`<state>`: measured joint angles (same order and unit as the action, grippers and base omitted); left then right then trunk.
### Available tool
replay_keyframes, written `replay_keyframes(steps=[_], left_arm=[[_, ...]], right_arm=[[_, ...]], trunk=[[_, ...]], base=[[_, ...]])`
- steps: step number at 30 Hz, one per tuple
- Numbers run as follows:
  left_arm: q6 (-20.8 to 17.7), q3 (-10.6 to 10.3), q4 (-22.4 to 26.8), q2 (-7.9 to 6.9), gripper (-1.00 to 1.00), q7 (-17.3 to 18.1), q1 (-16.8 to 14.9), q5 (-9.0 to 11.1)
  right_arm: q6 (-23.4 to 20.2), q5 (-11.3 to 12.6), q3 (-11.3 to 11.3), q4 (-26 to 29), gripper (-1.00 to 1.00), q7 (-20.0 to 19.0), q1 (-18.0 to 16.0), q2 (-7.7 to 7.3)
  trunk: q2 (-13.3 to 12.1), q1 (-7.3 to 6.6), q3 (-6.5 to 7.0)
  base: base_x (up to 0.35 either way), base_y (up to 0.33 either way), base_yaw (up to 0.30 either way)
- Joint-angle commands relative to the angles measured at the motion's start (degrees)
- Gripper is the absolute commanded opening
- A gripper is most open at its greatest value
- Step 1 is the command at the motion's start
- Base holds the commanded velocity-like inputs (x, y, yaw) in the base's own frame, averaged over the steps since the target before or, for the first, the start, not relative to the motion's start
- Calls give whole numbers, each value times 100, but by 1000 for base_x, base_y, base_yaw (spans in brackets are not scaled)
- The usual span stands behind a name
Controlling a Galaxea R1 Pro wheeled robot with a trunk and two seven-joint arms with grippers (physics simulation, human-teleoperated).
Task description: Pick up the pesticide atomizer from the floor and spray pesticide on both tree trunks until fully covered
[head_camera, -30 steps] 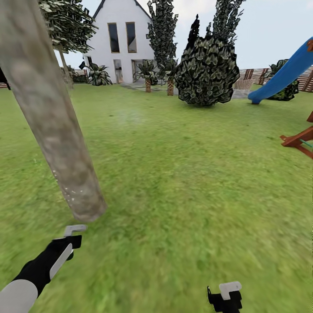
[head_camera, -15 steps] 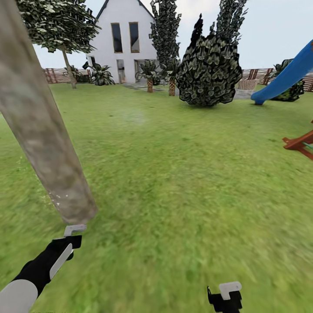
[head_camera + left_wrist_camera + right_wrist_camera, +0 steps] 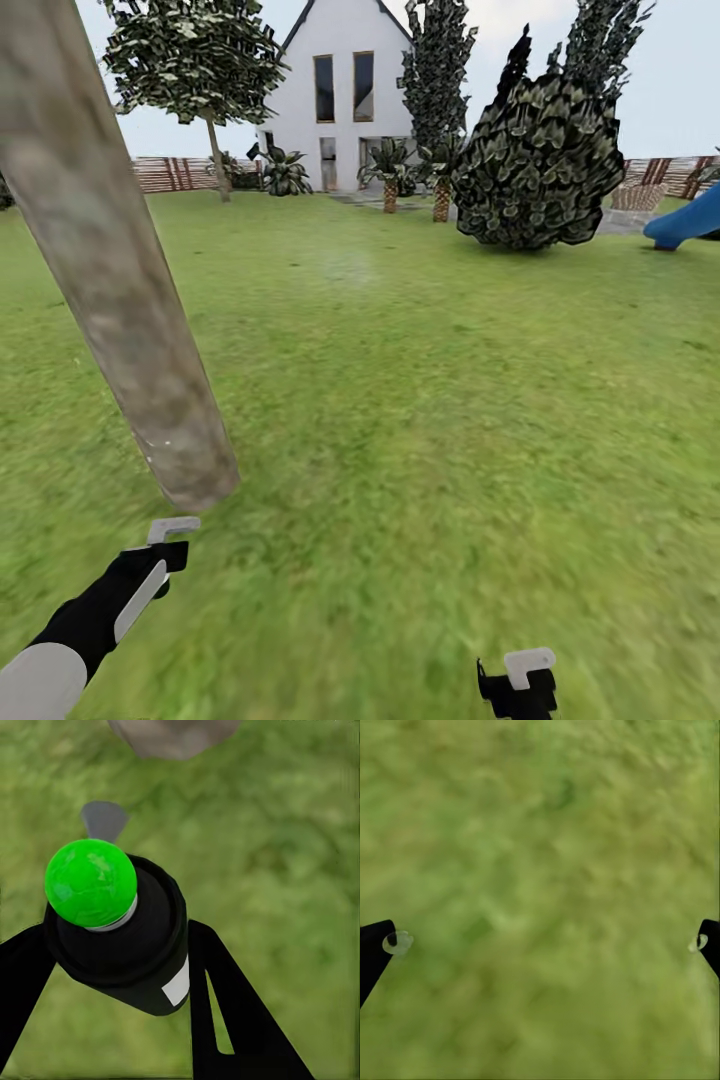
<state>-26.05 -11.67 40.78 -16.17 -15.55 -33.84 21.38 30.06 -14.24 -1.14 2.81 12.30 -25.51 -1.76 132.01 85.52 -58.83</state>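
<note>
Green-capped black atomizer [image 3: 120, 930] sits clamped in left gripper [image 3: 112, 967], so pickup looks done. Trunk [image 3: 120, 290] stands just ahead of that gripper, w/ a few white specks [image 3: 150, 450] low down, maybe pesticide; coverage looks far from full. Right gripper [image 3: 544, 941] hangs spread, empty, over grass [image 3: 540, 832]. Head view adds 2nd tree [image 3: 195, 60], well beyond.

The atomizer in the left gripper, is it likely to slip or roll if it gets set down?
The atomizer looks rigid, a smooth black cylinder with a round green cap, so it may slip between the fingers. Laid sideways on the lawn, it would probably roll little, since grass damps it.
</note>
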Motion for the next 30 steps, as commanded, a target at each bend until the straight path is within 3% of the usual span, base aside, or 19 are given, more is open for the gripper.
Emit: replay_keyframes(steps=[1, 17, 22, 26, 30], left_arm=[[1, 2, 0, 0, -100, 1, 0, -3], [-6, 7, 0, 0, -100, -8, 0, 17], [2, 0, -7, 14, -100, -17, 0, 54], [25, -2, 69, 372, -100, -5, 0, -9], [-15, 10, 365, 384, -100, 85, -62, 52]], right_arm=[[0, 0, 0, 0, 100, 0, -1, 0], [-1, 0, 0, 0, 100, -6, 0, 0], [0, 0, 0, 0, 100, 0, 0, 0], [0, 8, -8, 8, 100, 0, 1, -6], [0, 9, -9, 9, 100, 0, 0, -9]], trunk=[[0, 0, 0], [0, 0, 0], [0, 0, 0], [0, 0, 0], [0, 0, 0]], base=[[158, -261, 278], [231, -196, 278], [270, -159, 76], [284, -112, 155], [73, -19, 274]])
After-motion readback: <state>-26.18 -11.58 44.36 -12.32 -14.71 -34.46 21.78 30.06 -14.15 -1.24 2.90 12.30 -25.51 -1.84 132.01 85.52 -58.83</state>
